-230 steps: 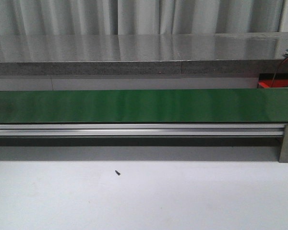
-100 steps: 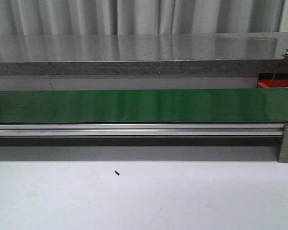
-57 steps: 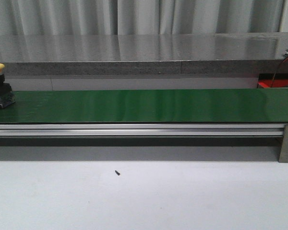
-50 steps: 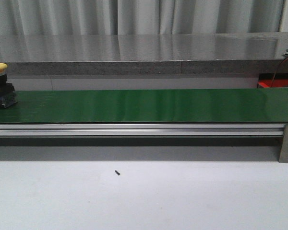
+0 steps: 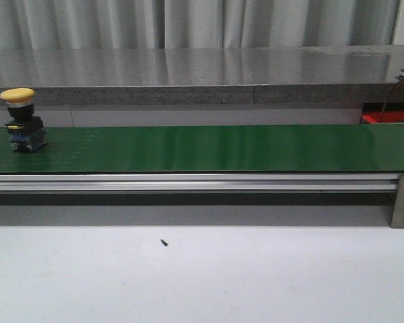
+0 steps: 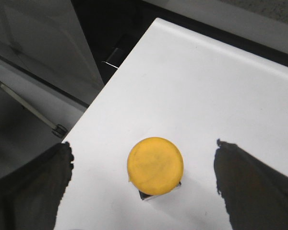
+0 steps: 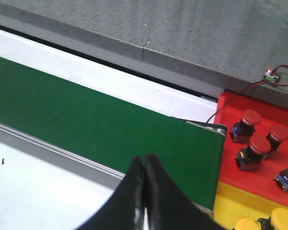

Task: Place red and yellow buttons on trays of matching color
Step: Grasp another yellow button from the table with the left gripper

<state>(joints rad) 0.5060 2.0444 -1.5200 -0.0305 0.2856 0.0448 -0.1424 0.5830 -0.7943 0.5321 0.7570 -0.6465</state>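
Belt (image 5: 209, 148) green, long, bare except at its far left end. Yellow button (image 5: 21, 120) upright there, on dark base. Metal rail along near edge, white table (image 5: 256, 276) beyond it. Left gripper (image 6: 144, 191) spread wide over white surface, second yellow button (image 6: 155, 165) between its fingers, untouched. Right gripper (image 7: 145, 165) pressed closed, grasping nothing, above belt's right end. Red tray (image 7: 259, 143) past that end, holding red buttons (image 7: 259, 146); yellow tray (image 7: 230, 201) adjoining, with yellow-capped ones.

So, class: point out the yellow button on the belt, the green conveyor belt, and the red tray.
yellow button (image 5: 17, 95), front view, on its yellow cap.
green conveyor belt (image 5: 215, 148), front view, on its bare surface.
red tray (image 7: 235, 110), right wrist view, on its bare floor.
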